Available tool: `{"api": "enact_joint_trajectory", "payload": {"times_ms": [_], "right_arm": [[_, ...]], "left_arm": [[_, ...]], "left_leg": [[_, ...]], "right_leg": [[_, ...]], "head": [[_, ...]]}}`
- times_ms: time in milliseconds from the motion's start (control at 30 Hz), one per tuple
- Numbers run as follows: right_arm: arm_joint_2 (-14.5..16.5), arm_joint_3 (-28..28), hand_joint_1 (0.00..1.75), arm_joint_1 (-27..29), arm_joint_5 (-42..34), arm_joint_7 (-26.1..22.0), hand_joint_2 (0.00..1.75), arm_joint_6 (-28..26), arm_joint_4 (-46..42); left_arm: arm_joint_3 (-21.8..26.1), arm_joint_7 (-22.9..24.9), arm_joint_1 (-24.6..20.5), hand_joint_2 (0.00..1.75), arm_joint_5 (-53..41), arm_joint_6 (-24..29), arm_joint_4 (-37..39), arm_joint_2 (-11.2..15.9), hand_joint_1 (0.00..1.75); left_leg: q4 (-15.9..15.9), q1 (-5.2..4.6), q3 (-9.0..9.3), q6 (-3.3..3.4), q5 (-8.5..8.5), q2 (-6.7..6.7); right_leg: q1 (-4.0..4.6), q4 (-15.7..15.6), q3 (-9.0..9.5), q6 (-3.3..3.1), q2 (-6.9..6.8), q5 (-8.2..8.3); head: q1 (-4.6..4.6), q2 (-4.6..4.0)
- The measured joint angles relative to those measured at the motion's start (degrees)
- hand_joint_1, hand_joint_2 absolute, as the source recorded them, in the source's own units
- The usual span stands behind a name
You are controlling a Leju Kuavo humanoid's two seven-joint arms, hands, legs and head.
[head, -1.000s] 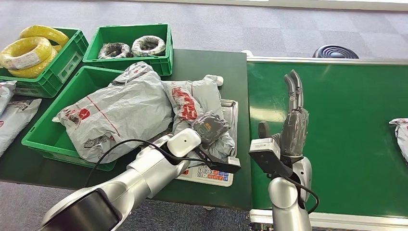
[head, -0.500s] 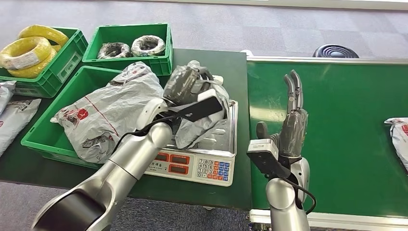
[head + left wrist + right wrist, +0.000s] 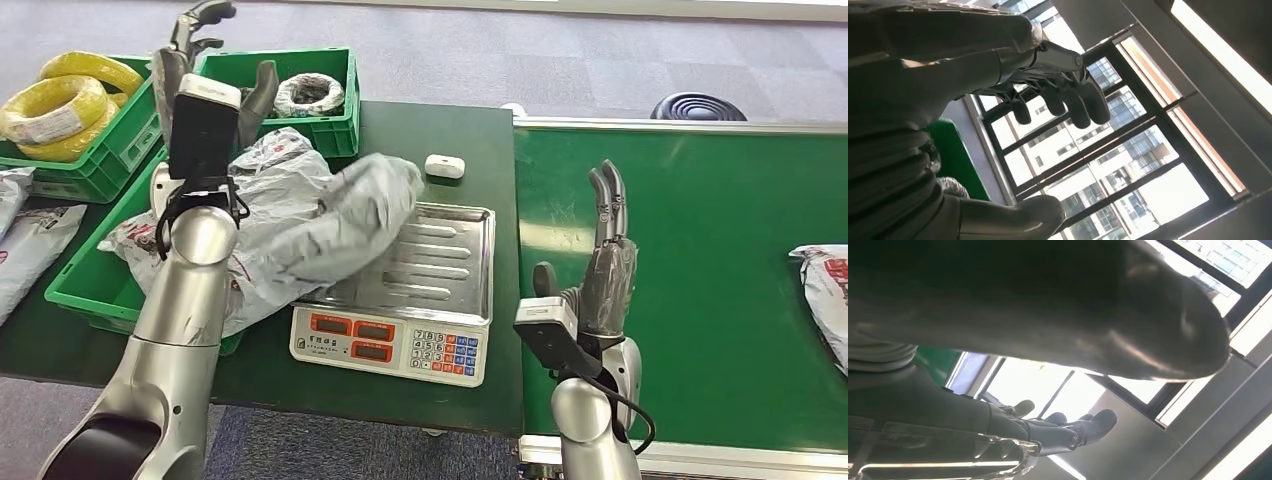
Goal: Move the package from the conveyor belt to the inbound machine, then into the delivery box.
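You are looking down on a dark green table [image 3: 440, 135] with a bright green conveyor belt [image 3: 700, 270] butted against its right side, both standing on grey carpet [image 3: 560, 60]. Your left hand [image 3: 205, 55] is raised high above the table's far left, fingers spread and holding nothing; in the left wrist view its fingers [image 3: 1068, 102] stand apart against tall windows and a ceiling light strip. Your right hand [image 3: 605, 255] stands upright over the belt's near edge, fingers straight and together, also holding nothing. The grey package [image 3: 345, 215] is in mid-air over the left edge of the scale [image 3: 410, 300] and the pile of grey bags in the near green crate [image 3: 95, 290]. Another package [image 3: 825, 290] rests at the belt's right edge. Behind sit a crate of yellow cable coils [image 3: 70, 105] and a crate of wrapped coils [image 3: 280, 95]. A small white object [image 3: 444, 166] lies on the table beyond the scale.
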Motion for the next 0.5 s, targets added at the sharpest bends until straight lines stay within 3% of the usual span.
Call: {"api": "enact_joint_trajectory", "payload": {"times_ms": [167,300,333,433,467,500], "right_arm": [[0.02,-0.27,0.00,0.72,0.39,-0.02,0.00,0.01,0.01],[0.02,-0.41,0.00,0.90,0.46,-0.02,0.00,0.04,0.01],[0.03,-0.42,0.00,0.90,0.55,-0.02,0.00,0.16,0.01],[0.06,-0.41,0.00,1.11,1.02,-0.01,0.00,0.74,-0.04],[0.07,-0.39,0.00,1.23,1.14,0.03,0.00,0.83,-0.05],[0.06,-0.37,0.00,1.34,1.22,0.08,0.00,0.84,-0.05]], "left_arm": [[4.11,0.38,0.02,1.75,-1.04,2.84,-0.26,1.27,0.66],[5.72,1.01,0.02,1.75,-1.75,3.70,-0.19,1.97,1.11],[6.07,2.22,-0.04,1.75,-3.29,5.07,0.06,2.21,1.05],[8.36,6.00,-1.17,1.75,-10.96,12.49,4.13,4.16,0.18],[9.66,5.84,-1.79,1.75,-12.71,14.58,6.62,5.07,0.00],[11.10,4.98,-2.33,1.75,-13.70,15.98,9.22,6.00,0.00]], "left_leg": [[0.00,0.00,0.01,0.00,0.00,0.00],[0.01,0.00,0.00,0.00,0.00,-0.01],[0.00,0.00,0.00,0.00,0.00,-0.01],[-0.01,0.00,0.05,0.00,0.00,0.10],[-0.01,0.00,0.08,0.00,0.00,0.14],[-0.02,0.01,0.10,-0.01,0.00,0.16]], "right_leg": [[0.00,0.00,0.01,0.00,0.00,0.00],[0.00,0.00,0.02,0.00,-0.01,0.00],[0.00,0.00,0.02,0.00,0.00,0.00],[0.00,0.01,0.00,-0.01,0.08,0.00],[0.00,0.02,-0.01,-0.01,0.12,0.00],[0.01,0.04,-0.03,-0.01,0.15,0.00]], "head": [[0.01,0.00],[-0.01,0.00],[0.01,0.00],[0.02,0.00],[-0.01,0.00],[-0.02,0.00]]}}
